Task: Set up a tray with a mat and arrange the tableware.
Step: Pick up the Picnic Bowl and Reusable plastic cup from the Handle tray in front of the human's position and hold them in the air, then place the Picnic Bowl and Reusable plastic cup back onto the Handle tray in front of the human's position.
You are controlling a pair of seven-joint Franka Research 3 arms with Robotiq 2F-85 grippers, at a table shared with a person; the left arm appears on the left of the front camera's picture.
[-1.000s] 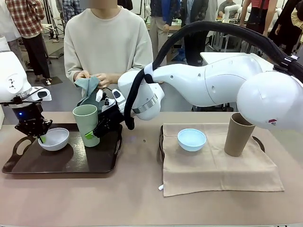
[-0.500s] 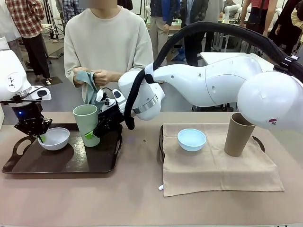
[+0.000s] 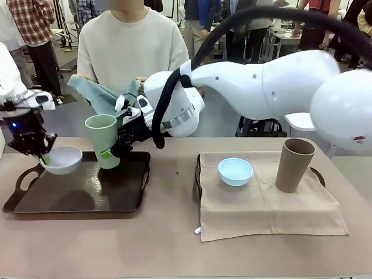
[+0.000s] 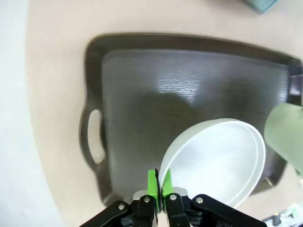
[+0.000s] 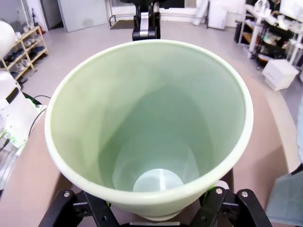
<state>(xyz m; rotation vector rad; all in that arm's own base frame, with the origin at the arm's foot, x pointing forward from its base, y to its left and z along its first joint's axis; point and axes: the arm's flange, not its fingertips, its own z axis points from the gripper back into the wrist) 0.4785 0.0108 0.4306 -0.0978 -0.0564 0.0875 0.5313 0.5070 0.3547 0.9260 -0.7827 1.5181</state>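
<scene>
Above the dark tray (image 3: 75,200), left hand (image 3: 43,156) pinches white bowl's (image 3: 61,160) rim, right hand (image 3: 110,156) clamps green tumbler (image 3: 103,139)

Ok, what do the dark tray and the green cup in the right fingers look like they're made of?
Tray: probably plastic or laminate, dark brown with a printed wood grain and a soft sheen. Green cup: likely matte plastic or melamine, since the wall is thin, smooth and evenly coloured; glazed ceramic can't be excluded.

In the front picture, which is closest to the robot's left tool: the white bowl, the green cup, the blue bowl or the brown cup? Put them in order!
From the left tool:
1. White bowl, gripped at its rim.
2. Green cup, just right of it.
3. Blue bowl, on the mat.
4. Brown cup, far right.
</scene>
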